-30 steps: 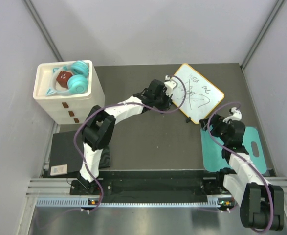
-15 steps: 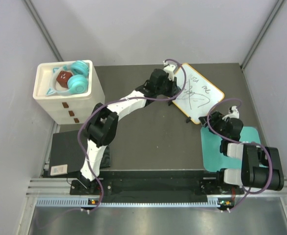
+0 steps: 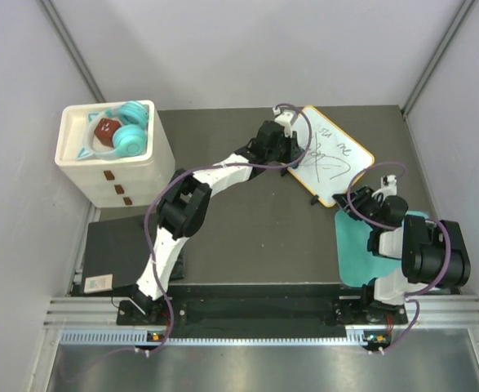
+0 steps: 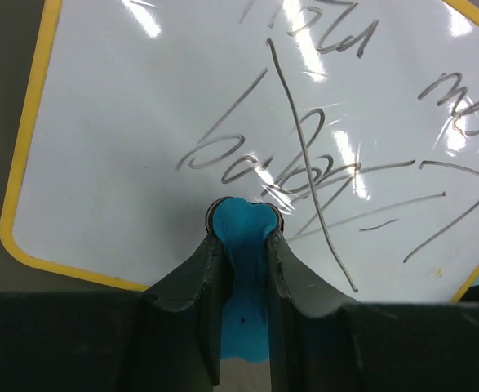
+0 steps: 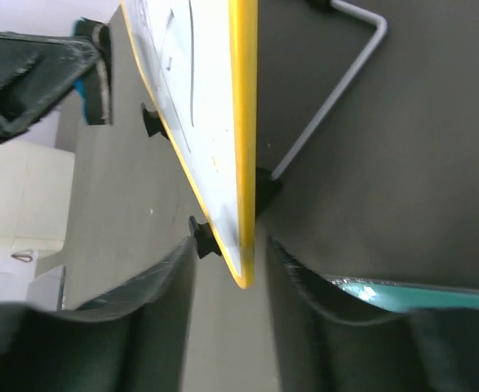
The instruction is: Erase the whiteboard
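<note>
Finds the whiteboard (image 3: 337, 159) near the far right corner of the table (image 3: 247, 229), turned diagonally and, in the right wrist view, propped up on a wire stand (image 5: 337, 90).

Grips a blue eraser (image 4: 241, 233) tight in the left tool (image 4: 243, 237), with the eraser's tip at the board's face just beside the lowest loops of the dark scribbles (image 4: 304, 163). Cannot tell whether the tip presses on the surface or only hovers.

Brackets the board's near corner with the right tool (image 5: 229, 245), one jaw on each side of the yellow frame (image 5: 243, 122), beside the small black clips (image 5: 200, 233). Leaves a gap at both jaws, so reads as unclenched and not clamped on the board. Places that tool at the far edge of the teal mat (image 3: 431, 237).

Judges the task barely begun: shows writing across most of the white face, no wiped patch anywhere. Leaves the whole erasing to do, probably with the board steadied first.
</note>
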